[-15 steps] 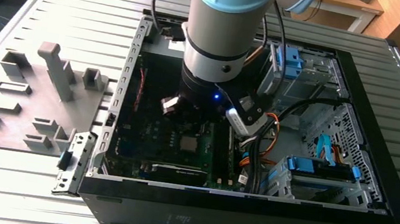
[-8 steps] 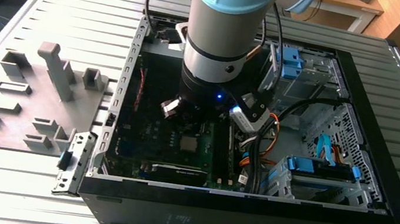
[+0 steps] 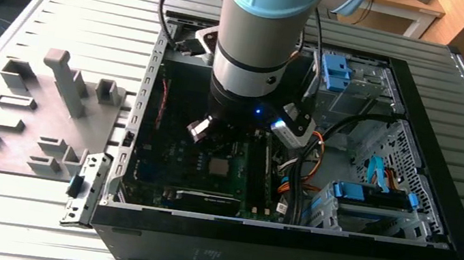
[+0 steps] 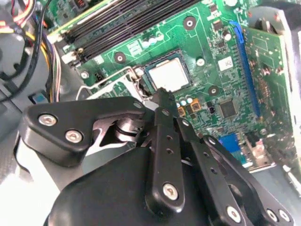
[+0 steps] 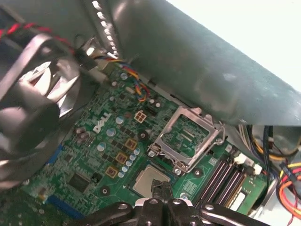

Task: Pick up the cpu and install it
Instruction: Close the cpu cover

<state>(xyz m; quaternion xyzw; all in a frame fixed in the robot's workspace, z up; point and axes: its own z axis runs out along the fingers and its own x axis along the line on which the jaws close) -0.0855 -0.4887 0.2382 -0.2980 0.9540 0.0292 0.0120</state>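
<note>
**Cpu in its socket, pincer closed above its edge**

Exterior view, left to right. A grey fixture tray [image 3: 22, 119] with upright holders lies on the bench [image 3: 33, 224] at its left side, just beside the open computer case [image 3: 288, 249]. The arm [image 3: 259, 37] comes down into the middle of the case, over the motherboard [image 3: 163, 161].

The cpu [image 3: 220, 166] lies flat on the board, toward the case's front wall, metal top up. Right of it run the memory slots [image 3: 260, 169], then a bundle of cables [image 3: 309, 169], then drive bays with blue latches [image 3: 370, 195] by the case's right wall.

Second wrist view: the gripper [image 4: 162, 96] has its fingers pressed together with nothing between them. Their tip hangs over one edge of the cpu [image 4: 168, 75].

First wrist view: the metal load frame [image 5: 188, 139] stands hinged open just beside the cpu [image 5: 149, 179]. A fan [image 5: 33, 94] is near, over the board's far side.

Room is tight, with case walls all round, cables close on the right and the open frame next to the socket. The board between the cpu and the case's left wall lies low and flat.
</note>
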